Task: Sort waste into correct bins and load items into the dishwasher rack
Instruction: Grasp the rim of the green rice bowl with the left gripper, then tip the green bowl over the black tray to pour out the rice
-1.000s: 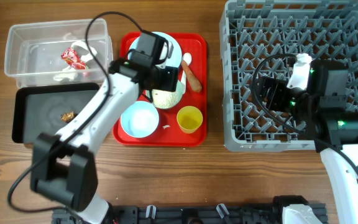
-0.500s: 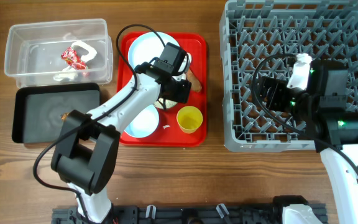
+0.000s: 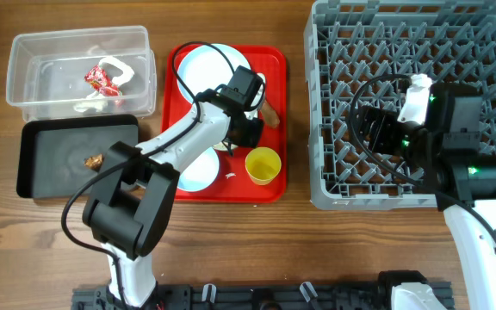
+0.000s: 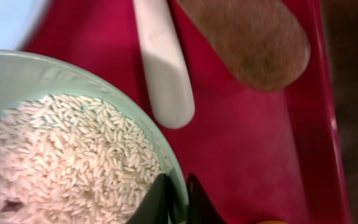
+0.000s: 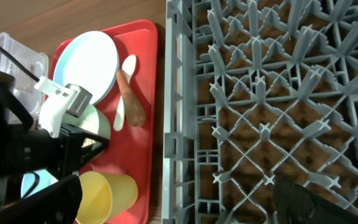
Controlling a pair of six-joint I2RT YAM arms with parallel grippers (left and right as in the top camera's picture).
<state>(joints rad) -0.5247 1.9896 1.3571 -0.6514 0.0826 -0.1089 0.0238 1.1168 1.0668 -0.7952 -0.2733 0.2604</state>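
On the red tray (image 3: 269,188): the plate (image 3: 205,65) lies at the far end, the blue bowl (image 3: 198,168) at the near left and the yellow cup (image 3: 263,164) at the near right, with one small paper scrap (image 3: 230,176) between those two.
Grip, left: the left gripper (image 4: 176,200) is clenched on the rim of the green bowl (image 4: 23,81), one finger inside and one outside, near the middle of the red tray.
Bowl in the grip: it is full of rice (image 4: 61,155). I cannot tell whether it rests on the red tray or is lifted off it.
Beside that bowl: the spoon (image 4: 163,68) lies toward the red tray's right edge, and the carrot stick (image 4: 253,43) is just beyond it, closer to that edge.
Grip, right: the right gripper (image 5: 176,186) is spread wide and holds nothing. It hangs over the rack (image 3: 334,52), which stands to the right of the red tray.
Left of the red tray, far end: the clear tub (image 3: 24,86) holds the wrapper (image 3: 100,77) and white paper scraps (image 3: 89,107).
Left of the red tray, near end: the black tray (image 3: 50,185) holds the dark scrap (image 3: 93,160).
Changed in the last second: my left gripper has slid from over the plate toward the red tray's near end. The plate is now less covered, and the green bowl, plain to see before, is mostly under the arm from overhead. The arm's lower link has swung closer to the red tray. The right gripper, the tub and the black tray look the same.
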